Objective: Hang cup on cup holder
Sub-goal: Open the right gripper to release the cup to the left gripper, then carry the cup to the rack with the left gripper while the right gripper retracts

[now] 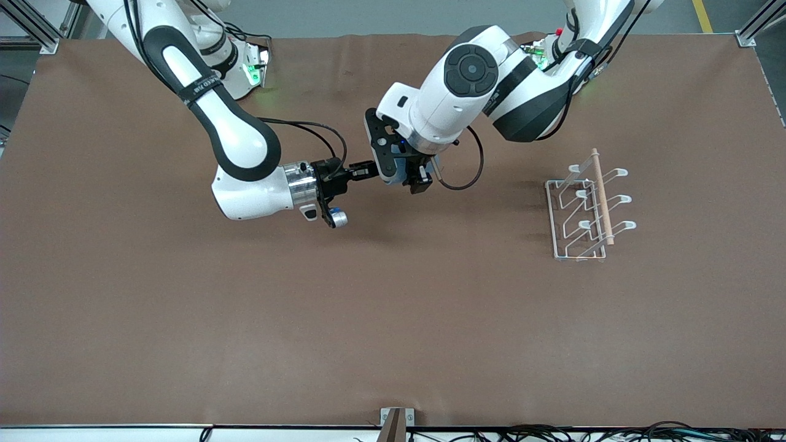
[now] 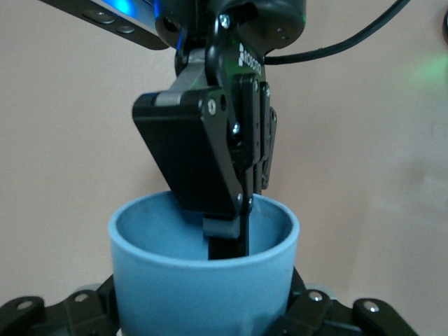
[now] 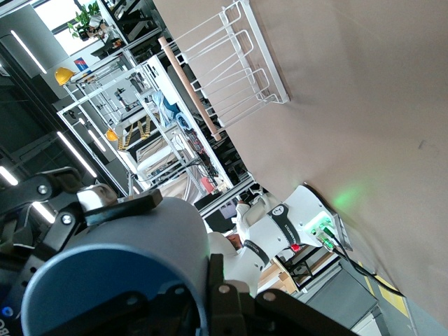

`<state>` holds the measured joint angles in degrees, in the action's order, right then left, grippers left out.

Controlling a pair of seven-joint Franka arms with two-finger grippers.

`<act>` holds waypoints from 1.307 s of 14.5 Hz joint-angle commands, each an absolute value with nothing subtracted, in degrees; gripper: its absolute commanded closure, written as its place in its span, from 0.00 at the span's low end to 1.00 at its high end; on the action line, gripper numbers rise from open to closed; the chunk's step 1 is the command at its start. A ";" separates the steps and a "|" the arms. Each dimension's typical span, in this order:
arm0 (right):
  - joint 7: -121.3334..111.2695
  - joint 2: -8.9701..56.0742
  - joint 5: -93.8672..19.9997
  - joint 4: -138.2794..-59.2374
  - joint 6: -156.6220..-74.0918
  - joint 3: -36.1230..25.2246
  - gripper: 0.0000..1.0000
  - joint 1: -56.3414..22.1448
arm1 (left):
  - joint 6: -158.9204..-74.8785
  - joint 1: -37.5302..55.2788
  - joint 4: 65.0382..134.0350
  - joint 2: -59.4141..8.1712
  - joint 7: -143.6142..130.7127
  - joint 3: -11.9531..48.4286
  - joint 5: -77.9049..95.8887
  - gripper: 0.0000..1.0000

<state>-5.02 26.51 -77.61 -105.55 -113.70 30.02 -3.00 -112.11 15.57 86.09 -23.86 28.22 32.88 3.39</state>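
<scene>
Even overhead light, soft shadows under the arms; the cup [image 2: 203, 269] blurs close to both wrist cameras.

- Matt, smooth light blue plastic: cup [image 2: 203, 280].
- White coated wire with a pale wooden rod: cup holder [image 1: 586, 209].
- Dull brown cloth-like cover: table [image 1: 393, 319].
- Glossy white arm shells; black matt left gripper [image 1: 412, 178], right gripper [image 1: 368, 171].
</scene>
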 commanded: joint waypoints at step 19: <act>2.82 8.62 -21.48 -105.57 -108.55 -1.65 0.00 1.14 | -79.98 6.87 95.79 -21.80 43.23 32.87 -47.96 0.98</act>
